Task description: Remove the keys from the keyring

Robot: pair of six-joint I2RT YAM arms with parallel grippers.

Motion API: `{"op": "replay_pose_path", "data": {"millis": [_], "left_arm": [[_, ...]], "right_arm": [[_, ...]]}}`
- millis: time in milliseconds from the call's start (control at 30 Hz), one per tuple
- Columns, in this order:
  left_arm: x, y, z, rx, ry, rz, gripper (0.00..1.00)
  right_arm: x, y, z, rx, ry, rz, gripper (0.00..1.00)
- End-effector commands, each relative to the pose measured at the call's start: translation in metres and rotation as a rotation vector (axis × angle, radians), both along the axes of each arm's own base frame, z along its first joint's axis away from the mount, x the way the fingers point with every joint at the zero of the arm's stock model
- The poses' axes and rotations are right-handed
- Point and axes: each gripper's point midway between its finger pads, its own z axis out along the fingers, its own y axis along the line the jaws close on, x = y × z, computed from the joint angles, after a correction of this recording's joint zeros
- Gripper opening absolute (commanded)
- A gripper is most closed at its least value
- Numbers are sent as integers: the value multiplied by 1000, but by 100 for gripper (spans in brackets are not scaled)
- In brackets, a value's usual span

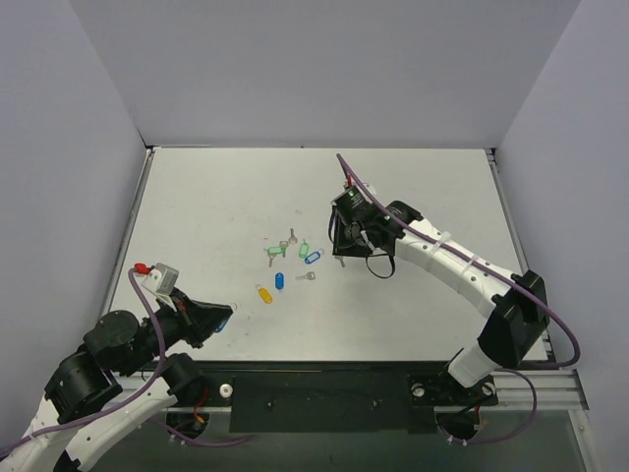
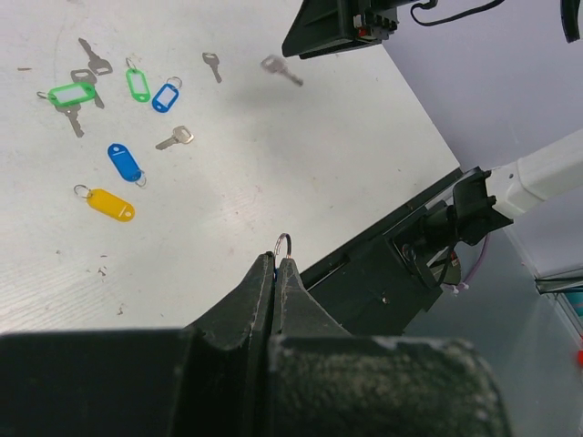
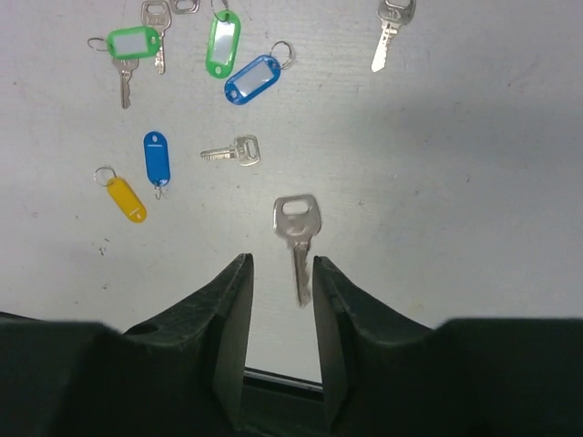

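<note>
- Left gripper (image 2: 276,264): I see its fingers pressed together at the bottom centre of the left wrist view. They pinch the keyring (image 2: 283,243), and only the small metal loop shows above the tips. In the overhead view a sliver of light blue shows at those tips, at lower left.
- Right gripper (image 3: 281,262): its fingers are spread. In the overhead view it hangs over the table (image 1: 432,187), right of centre.
- Key (image 3: 296,218): silver, head toward the top of the right wrist view, blade pointing down between the spread fingers and touching neither. In the left wrist view it is blurred, at upper centre just below the right gripper. I cannot tell whether it rests on the table.
- Loose items, upper left of the right wrist view: green tags (image 3: 133,41), a windowed blue tag (image 3: 254,78), a solid blue tag (image 3: 157,157), a yellow tag (image 3: 126,198) and a loose key (image 3: 232,152) just right of the solid blue tag.
</note>
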Motion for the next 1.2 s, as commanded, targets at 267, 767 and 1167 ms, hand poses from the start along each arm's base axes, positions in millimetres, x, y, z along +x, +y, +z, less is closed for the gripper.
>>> {"op": "replay_pose_path", "data": {"millis": [267,767,1167], "left_arm": [[3,3,5,-29,-9,30,0],[17,-20,-9,41,54,3,0],[72,-86,-13,-2,98,15,0]], "right_arm": [[18,11,24,67,-22,22,49],[-32,-43,36,96,-74,-24,57],[-63,-86,59,98,-142,-85,70]]}}
